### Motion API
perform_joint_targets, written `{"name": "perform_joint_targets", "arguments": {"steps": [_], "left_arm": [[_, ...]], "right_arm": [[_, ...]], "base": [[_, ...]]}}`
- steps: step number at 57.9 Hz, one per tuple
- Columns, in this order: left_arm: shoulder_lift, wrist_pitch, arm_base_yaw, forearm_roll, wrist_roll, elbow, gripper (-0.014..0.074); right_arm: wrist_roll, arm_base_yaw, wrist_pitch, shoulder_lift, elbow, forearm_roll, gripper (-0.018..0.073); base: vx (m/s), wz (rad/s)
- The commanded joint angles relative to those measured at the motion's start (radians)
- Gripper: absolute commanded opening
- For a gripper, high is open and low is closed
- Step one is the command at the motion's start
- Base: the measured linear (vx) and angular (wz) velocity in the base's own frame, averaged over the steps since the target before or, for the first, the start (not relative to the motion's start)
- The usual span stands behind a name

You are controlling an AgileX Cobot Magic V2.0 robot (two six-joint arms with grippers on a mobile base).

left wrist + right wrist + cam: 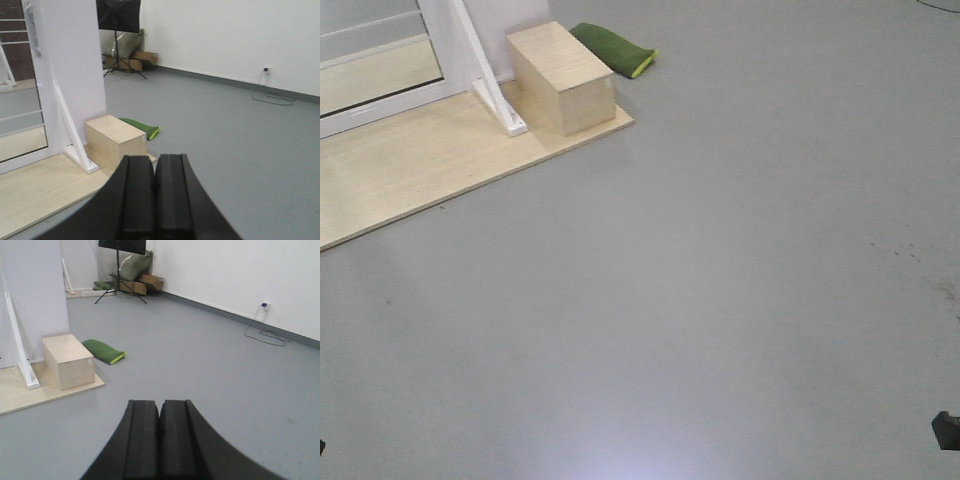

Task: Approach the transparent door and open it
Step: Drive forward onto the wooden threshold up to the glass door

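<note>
White-framed glass door [20, 95] has thin bars [20, 115]; left fingers [137, 197] and right fingers [142, 440] are pressed together, holding nothing.

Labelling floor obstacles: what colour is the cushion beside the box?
The cushion is green, yellow-edged; clearest in the front-facing view.

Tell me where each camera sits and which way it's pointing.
Front camera: up on the robot, tilted down at the grey floor, wooden box upper left; only dark bits at the lower left and right edges may be the robot.
Left wrist camera: behind the closed left gripper, facing the glass door and box.
Right wrist camera: behind the closed right gripper, facing across the floor to the far wall.
All three share the box and green cushion.
</note>
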Motion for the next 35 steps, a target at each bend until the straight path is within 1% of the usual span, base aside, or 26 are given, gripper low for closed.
{"name": "perform_joint_targets", "arguments": {"steps": [1, 35], "left_arm": [[-0.013, -0.081, -0.002, -0.01, -0.002, 0.031, -0.0005], [-0.013, -0.081, -0.002, -0.01, -0.002, 0.031, -0.0005]], "right_arm": [[-0.01, -0.004, -0.079, -0.014, 0.012, 0.0, -0.0005], [-0.01, -0.004, -0.079, -0.014, 0.012, 0.0, -0.0005]], "base": [[0.57, 0.48], [0.57, 0.46]]}}
